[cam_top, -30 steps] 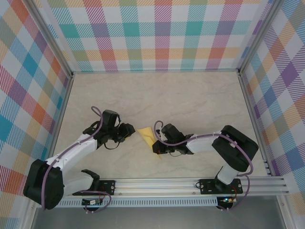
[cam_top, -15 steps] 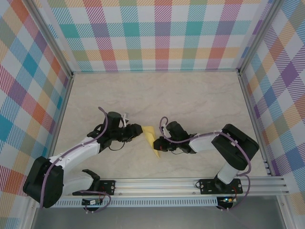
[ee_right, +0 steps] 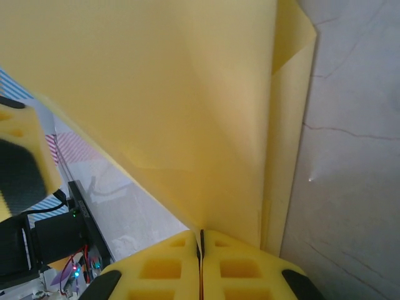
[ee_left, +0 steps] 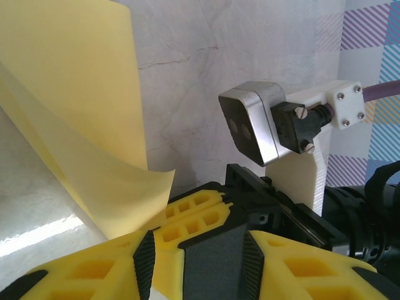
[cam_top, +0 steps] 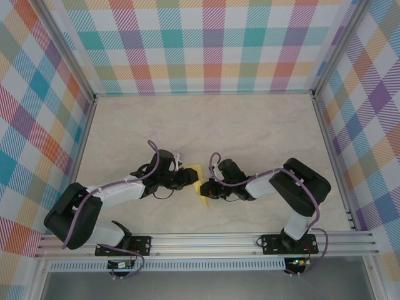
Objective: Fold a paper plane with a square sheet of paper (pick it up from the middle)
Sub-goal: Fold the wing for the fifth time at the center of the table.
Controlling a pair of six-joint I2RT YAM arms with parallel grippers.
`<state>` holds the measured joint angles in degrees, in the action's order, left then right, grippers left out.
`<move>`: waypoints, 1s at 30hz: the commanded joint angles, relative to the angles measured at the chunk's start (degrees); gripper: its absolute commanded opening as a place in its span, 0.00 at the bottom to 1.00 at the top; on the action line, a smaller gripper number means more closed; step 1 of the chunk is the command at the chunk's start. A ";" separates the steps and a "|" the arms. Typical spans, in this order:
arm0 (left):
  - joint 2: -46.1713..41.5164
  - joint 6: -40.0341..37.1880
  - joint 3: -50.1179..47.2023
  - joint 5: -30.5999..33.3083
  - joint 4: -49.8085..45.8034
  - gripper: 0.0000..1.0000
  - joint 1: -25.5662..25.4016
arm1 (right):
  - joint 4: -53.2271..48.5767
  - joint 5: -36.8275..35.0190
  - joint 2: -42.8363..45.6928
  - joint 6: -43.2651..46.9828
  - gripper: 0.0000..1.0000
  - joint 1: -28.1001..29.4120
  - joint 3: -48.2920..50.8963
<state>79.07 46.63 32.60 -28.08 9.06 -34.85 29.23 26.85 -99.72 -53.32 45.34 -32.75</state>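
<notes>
no text, label, brand, number or sign can be read.
- square sheet of paper point(ee_right: 156, 94): plain pale yellow, unprinted on the faces that show.
- silver camera housing point(ee_left: 253, 128): bare metal, no marking legible.
- small circuit board point(ee_right: 76, 272) with lit leds: possibly printed, too blurred to tell.

Pale-yellow sheet of paper point(cam_top: 196, 178), partly folded: layers doubled over each other with one long straight crease, upper flap curling loose. It stands tilted off the table point(cam_top: 250, 125), front-centre, its lower edge pinched between the closed fingers of the right gripper point(ee_right: 201, 240).
</notes>
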 commanded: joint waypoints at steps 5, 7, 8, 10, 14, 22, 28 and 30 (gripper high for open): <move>2.00 -2.45 1.87 -1.39 2.81 0.45 -0.72 | 1.82 1.34 -0.77 -1.92 0.08 -0.87 0.92; 1.90 -2.52 1.60 -1.31 3.10 0.46 -0.74 | 1.42 1.12 -0.75 -2.22 0.08 -0.96 1.00; 1.95 -2.66 1.46 -1.44 3.52 0.47 -0.74 | 1.57 1.10 -0.95 -2.44 0.08 -0.99 1.07; 2.37 -2.75 1.50 -1.53 4.02 0.47 -0.73 | 1.55 1.07 -1.21 -2.99 0.08 -1.05 1.25; 4.54 -3.02 1.84 -2.45 5.54 0.48 -0.79 | 1.75 1.18 -2.20 -3.78 0.08 -1.21 1.15; 7.15 -2.92 3.00 -3.36 7.18 0.49 -0.74 | 3.05 0.79 -2.68 -5.55 0.08 -1.40 2.01; 8.00 -4.00 3.50 -3.17 6.33 0.50 -0.81 | 2.74 1.03 -3.02 -6.07 0.08 -1.48 2.23; 8.79 -4.13 3.86 -3.13 6.32 0.50 -0.83 | 2.60 0.95 -3.13 -6.25 0.08 -1.57 2.41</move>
<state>86.41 44.21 34.94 -30.61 14.00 -35.18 32.58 28.08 -101.21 -58.74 44.21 -31.70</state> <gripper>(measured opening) 0.497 0.086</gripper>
